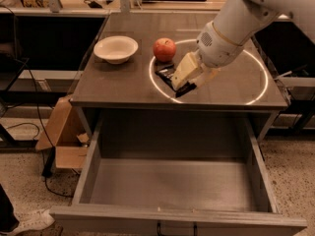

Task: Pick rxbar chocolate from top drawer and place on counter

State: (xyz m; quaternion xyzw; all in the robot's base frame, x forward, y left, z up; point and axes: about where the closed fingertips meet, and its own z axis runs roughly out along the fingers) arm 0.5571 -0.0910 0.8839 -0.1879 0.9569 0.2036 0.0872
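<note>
1. The gripper [183, 78] hangs low over the counter [231, 85], its fingers clamped on the rxbar chocolate [165, 73].
2. A red apple [164, 49] sits just behind it, and a white bowl [115, 48] farther to its left.
3. The top drawer [88, 166] stands open below and in front of it.

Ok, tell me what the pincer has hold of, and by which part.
The pincer grips the rxbar chocolate around its middle, a dark end showing on either side, just over the counter near the red apple.
</note>
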